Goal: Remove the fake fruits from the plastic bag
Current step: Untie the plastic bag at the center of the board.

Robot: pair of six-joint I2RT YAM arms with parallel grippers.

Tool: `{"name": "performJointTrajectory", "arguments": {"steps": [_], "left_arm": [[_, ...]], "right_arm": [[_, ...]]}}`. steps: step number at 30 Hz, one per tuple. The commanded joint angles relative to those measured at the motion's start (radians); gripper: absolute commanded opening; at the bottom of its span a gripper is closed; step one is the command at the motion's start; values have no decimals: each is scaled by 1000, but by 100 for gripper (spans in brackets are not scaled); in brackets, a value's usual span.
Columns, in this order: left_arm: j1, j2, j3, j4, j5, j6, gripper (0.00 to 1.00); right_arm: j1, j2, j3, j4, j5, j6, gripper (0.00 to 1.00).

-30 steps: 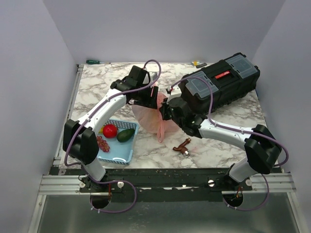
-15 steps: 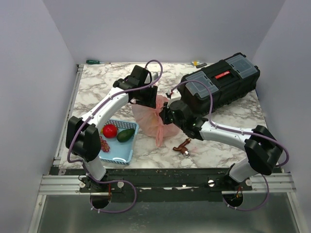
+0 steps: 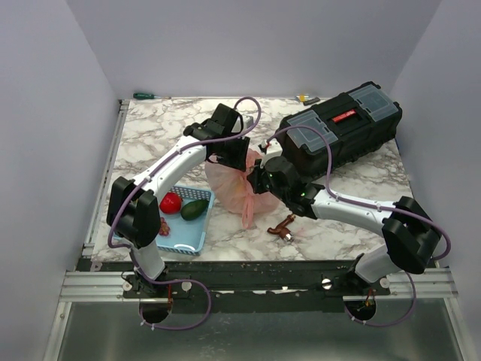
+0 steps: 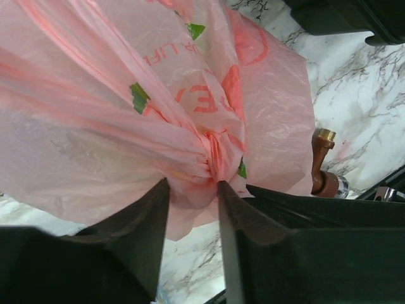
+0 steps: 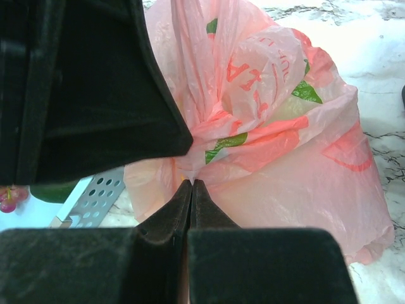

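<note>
The pink plastic bag (image 3: 234, 186) lies bunched on the marble table between both grippers. My right gripper (image 3: 259, 180) is shut on a gathered fold of the bag (image 5: 266, 126) at its near edge, jaws pressed together (image 5: 191, 182). My left gripper (image 3: 234, 156) sits over the bag's far side. Its jaws stand apart, with the bag's twisted neck (image 4: 212, 152) and a loose lobe between the fingertips (image 4: 193, 190). Any fruits inside the bag are hidden by the plastic. One red apple-like fruit (image 3: 170, 201) lies in the blue basket.
The light blue slotted basket (image 3: 188, 237) at front left also holds a dark green avocado (image 3: 195, 209) and purple grapes (image 3: 161, 226). A black toolbox (image 3: 342, 131) stands at back right. A brown fitting (image 3: 283, 227) lies near the front. A green screwdriver (image 3: 146, 95) lies at the back edge.
My left gripper has moved right and down onto the bag's neck. My right gripper has crept slightly toward the front, still pinching the bag.
</note>
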Motion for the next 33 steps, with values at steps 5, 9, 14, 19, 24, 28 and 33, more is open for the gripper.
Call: {"name": "performJointTrajectory", "arguments": {"steps": [5,9,14,19,24,28,33], "left_arm": [[-14,-2,37,-20,-35,33,11],[-17,-13,42,-23,-37,31,0],[-27,-46,20,-6,-38,36,0],[-31,-67,16,-2,-30,33,0],[-39,-97,-2,13,-77,25,0],[-41,-104,-2,-3,-202,1,0],[-41,-116,-6,-4,-316,-17,0]], "right_arm": [[-4,-6,21,-15,-27,11,14],[-5,-12,22,-22,-14,15,27],[-4,-21,28,-22,39,59,39],[-4,2,50,-5,100,75,42],[-4,54,111,-73,173,133,42],[-4,48,98,-83,171,136,29],[-5,23,56,-93,201,135,16]]}}
